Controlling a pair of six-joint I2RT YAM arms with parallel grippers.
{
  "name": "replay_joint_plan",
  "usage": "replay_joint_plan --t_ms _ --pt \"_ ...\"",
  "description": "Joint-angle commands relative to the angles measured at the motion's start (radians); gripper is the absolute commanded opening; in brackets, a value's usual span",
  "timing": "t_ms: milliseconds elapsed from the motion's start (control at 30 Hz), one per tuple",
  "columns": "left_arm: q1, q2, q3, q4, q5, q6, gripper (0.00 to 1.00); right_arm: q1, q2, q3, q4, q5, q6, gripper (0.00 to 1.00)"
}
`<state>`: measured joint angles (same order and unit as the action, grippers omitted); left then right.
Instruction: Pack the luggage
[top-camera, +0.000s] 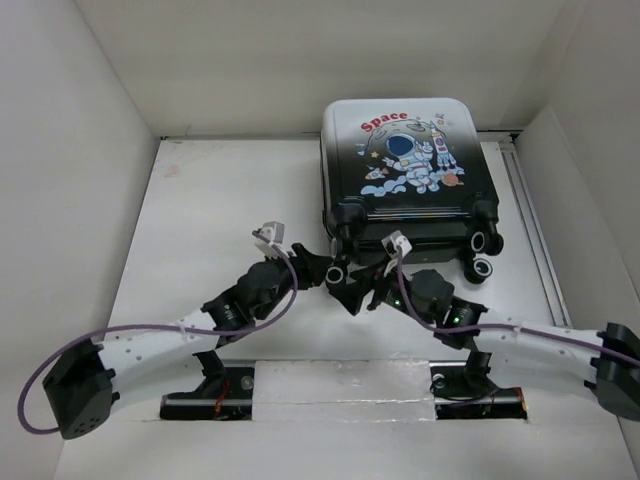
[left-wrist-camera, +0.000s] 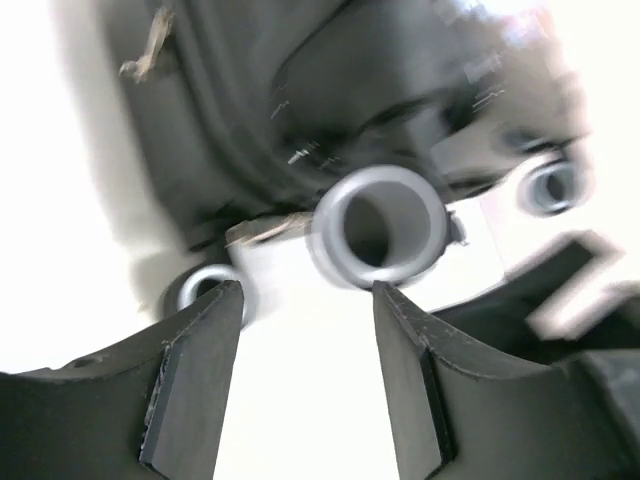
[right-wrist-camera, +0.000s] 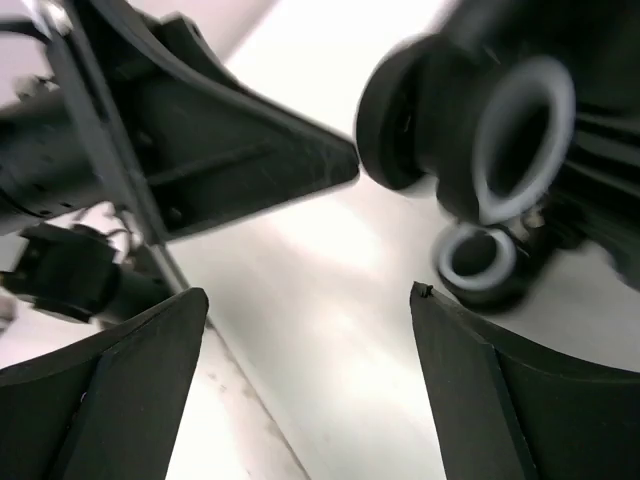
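Both arms are made of white tubes with black joints. The left arm (top-camera: 150, 340) rises left of the pale mounting strip (top-camera: 340, 385), the right arm (top-camera: 540, 345) right of it. A thin purple cable (top-camera: 33, 385) loops along each. The fingers (left-wrist-camera: 190, 390) are matte black wedges, perhaps with rubber pads.

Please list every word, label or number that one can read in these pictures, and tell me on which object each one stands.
"Space": red letters on the shell of the luggage, above the cartoon astronaut, top view.
Small marks to the right of that word: too small to read.
Left wrist view: blurred, no text to read.
Right wrist view: blurred, no text to read.
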<state>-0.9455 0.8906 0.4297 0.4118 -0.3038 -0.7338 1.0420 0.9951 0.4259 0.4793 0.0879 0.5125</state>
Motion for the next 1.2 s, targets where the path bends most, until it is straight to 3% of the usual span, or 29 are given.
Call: replay_joint_plan --t_ms 0,167,567,700,900,1067,1167 --pt "0.001 0.086 -0.038 0.083 0.028 0.019 0.52 0.007 -0.128 0.042 -0.326 0.117 -0.013 0.88" --pt "-0.026 0.261 -0.039 0.278 0.048 0.059 0.58 0.007 -0.230 0.094 -0.465 0.211 -0.023 0.89" --pt "-0.026 0.595 0.113 0.533 -0.084 0.171 0.61 -0.002 -0.199 0.194 -0.495 0.188 -0.092 0.85" --pt "-0.026 0.639 0.136 0.587 -0.084 0.183 0.57 -0.002 -0.223 0.194 -0.495 0.165 -0.092 0.85" --pt "-0.026 0.689 0.127 0.680 -0.204 0.195 0.56 -0.002 -0.257 0.152 -0.461 0.122 -0.092 0.83" --pt "-0.026 0.734 0.067 0.868 -0.284 0.201 0.56 -0.002 -0.296 0.143 -0.461 0.124 -0.083 0.80" --pt "-0.026 0.749 0.049 0.887 -0.311 0.221 0.54 -0.002 -0.274 0.184 -0.461 0.173 -0.083 0.95"
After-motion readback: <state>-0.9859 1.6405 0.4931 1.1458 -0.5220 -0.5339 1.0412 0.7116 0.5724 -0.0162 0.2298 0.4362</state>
